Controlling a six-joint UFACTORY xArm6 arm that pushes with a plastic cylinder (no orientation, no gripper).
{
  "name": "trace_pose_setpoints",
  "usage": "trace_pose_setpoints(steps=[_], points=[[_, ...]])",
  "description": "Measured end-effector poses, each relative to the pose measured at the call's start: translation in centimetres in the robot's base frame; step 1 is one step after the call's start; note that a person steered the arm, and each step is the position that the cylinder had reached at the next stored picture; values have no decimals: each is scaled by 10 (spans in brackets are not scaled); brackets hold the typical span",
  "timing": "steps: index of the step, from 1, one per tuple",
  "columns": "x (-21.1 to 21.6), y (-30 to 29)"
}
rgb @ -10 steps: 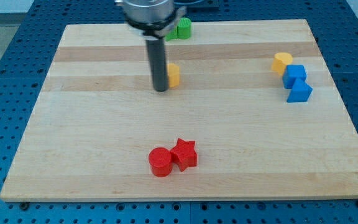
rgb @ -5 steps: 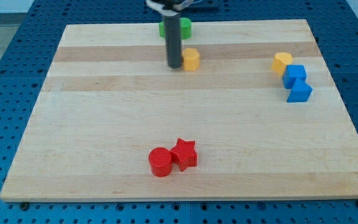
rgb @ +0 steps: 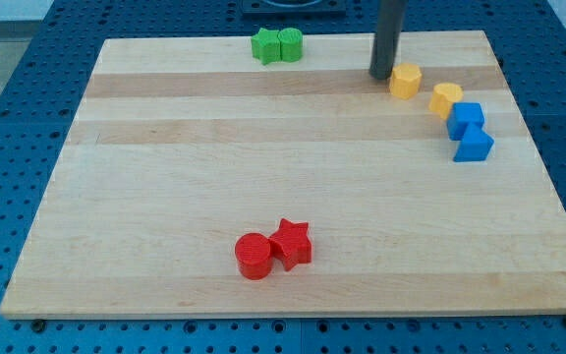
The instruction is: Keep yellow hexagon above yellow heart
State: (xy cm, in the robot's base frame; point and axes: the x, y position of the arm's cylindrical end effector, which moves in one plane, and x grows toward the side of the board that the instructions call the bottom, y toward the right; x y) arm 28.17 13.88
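The yellow hexagon (rgb: 406, 80) lies near the view's top right of the wooden board (rgb: 165, 177). The yellow heart (rgb: 446, 98) lies just to its lower right, a small gap between them. My tip (rgb: 382, 76) stands right at the hexagon's left side, touching or nearly touching it. The rod rises straight up out of the view's top.
Two blue blocks, a cube (rgb: 467, 117) and a wedge-like one (rgb: 474, 145), lie directly below and right of the heart. Two green blocks (rgb: 277, 45) lie together at the top edge. A red cylinder (rgb: 254, 256) and a red star (rgb: 291, 243) lie near the bottom.
My tip has moved to the view's right and slightly up, pushing the yellow hexagon from the board's upper middle to just left of the yellow heart. The other blocks have not moved.
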Motion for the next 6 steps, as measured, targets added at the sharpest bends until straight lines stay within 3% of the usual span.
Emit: trace_pose_setpoints(steps=[2,3,6], points=[[-8,50],[-20,37],[13,16]])
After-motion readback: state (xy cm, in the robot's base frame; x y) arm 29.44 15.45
